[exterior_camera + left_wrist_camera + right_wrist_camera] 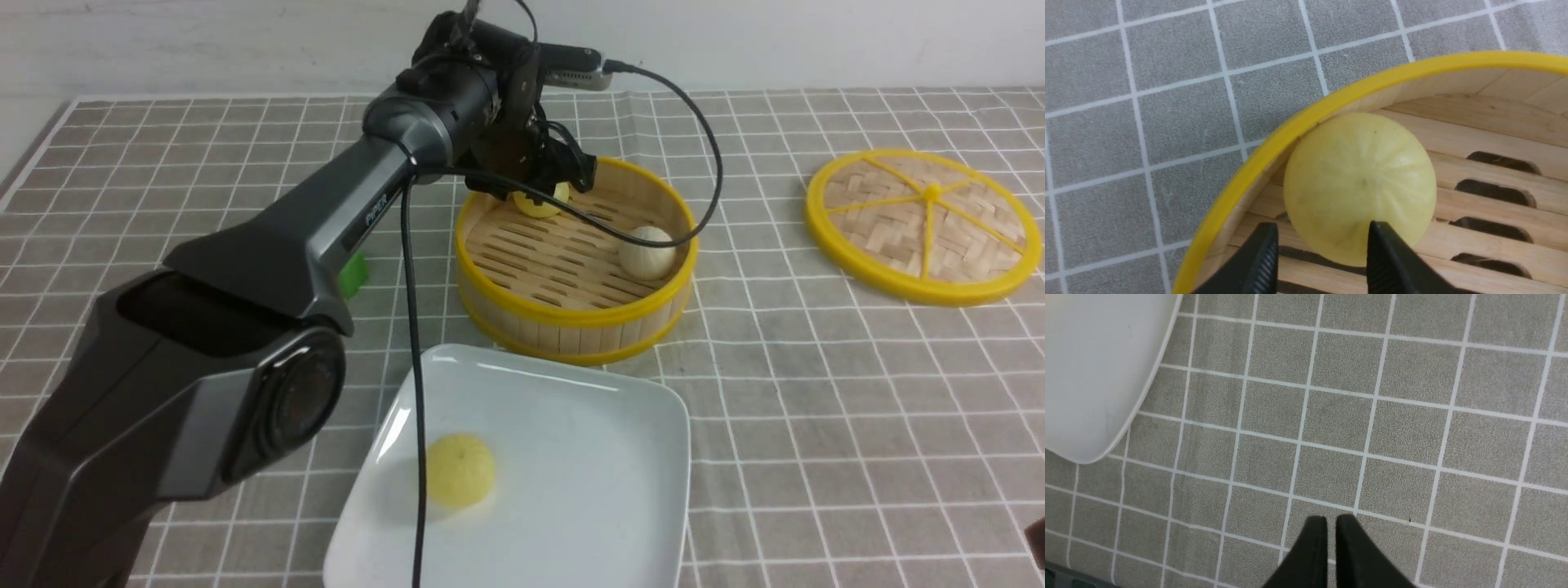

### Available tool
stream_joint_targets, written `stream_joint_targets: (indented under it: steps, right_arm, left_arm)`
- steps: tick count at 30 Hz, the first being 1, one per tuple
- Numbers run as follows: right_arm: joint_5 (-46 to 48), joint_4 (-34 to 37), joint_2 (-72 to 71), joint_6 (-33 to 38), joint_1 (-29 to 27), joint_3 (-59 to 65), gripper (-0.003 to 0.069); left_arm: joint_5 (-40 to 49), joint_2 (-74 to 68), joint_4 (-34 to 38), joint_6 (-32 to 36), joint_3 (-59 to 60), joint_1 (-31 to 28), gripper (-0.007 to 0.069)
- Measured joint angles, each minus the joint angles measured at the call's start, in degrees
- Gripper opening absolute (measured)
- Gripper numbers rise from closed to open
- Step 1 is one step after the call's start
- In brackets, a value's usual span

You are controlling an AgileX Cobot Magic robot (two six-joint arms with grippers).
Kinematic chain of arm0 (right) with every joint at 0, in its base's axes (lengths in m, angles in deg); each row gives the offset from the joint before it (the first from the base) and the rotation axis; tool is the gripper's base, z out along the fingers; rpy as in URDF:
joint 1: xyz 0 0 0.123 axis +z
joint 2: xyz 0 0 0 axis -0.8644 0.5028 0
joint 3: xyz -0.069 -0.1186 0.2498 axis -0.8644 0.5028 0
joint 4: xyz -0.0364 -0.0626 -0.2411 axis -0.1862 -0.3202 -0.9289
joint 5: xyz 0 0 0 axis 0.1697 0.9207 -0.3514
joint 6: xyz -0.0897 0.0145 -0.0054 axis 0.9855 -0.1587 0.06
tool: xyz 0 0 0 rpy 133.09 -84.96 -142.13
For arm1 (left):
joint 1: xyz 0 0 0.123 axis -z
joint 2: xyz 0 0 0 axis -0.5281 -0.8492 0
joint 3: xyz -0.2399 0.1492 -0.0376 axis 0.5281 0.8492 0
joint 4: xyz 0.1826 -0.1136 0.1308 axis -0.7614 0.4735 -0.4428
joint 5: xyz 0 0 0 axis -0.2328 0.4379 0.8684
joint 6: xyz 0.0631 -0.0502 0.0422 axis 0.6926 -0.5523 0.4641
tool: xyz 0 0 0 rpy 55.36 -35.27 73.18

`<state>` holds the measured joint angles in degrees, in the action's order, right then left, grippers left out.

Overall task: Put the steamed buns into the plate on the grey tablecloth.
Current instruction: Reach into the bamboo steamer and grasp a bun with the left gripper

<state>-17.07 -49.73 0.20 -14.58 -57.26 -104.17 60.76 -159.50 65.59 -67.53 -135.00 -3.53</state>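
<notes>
One pale yellow steamed bun [460, 469] lies on the white square plate [588, 457] at the front of the grey tablecloth [816, 408]. A second yellow bun [545, 200] rests against the far inner wall of the bamboo basket [571, 314]. An off-white bun [647, 251] sits at the basket's right side. My left gripper [543, 192] reaches down into the basket over the yellow bun [1359, 179]. Its jaws [1323, 230] stand apart around the bun's near edge, one finger clear of it. My right gripper [1331, 518] hovers over bare cloth, shut and empty, beside a plate corner [1090, 367].
The basket's round woven lid [922, 224] lies flat at the far right. A green cube [353, 273] peeks out behind my left arm, left of the basket. The arm's cable hangs across the basket and the plate.
</notes>
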Motion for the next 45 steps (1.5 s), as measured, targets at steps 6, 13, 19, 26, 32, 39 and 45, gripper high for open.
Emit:
stream_joint_targets:
  steps: [6,13,19,26,32,39,45]
  right_arm:
    - [0.0,0.0,0.0,0.0,0.0,0.0,0.0059]
    - [0.0,0.0,0.0,0.0,0.0,0.0,0.0065]
    - [0.0,0.0,0.0,0.0,0.0,0.0,0.0067]
    - [0.0,0.0,0.0,0.0,0.0,0.0,0.0073]
    - [-0.2,0.0,0.0,0.0,0.0,0.0,0.0081]
    - [-0.4,0.0,0.0,0.0,0.0,0.0,0.0088]
    - [-0.4,0.0,0.0,0.0,0.0,0.0,0.0094]
  left_arm:
    - [0.1,-0.4,-0.1,1.2,0.0,0.0,0.0322]
    - [0.1,-0.4,0.5,3.6,0.0,0.0,0.0416]
    - [0.1,-0.4,1.5,7.0,0.0,0.1,0.0501]
    - [1.0,-0.4,1.1,11.3,0.0,0.1,0.0491]
    - [1.1,-0.4,0.4,11.7,0.0,0.1,0.0409]
    - [1.4,-0.4,-2.6,11.7,0.0,0.1,0.0196]
    - [2.9,-0.4,-3.6,11.7,0.0,0.1,0.0017]
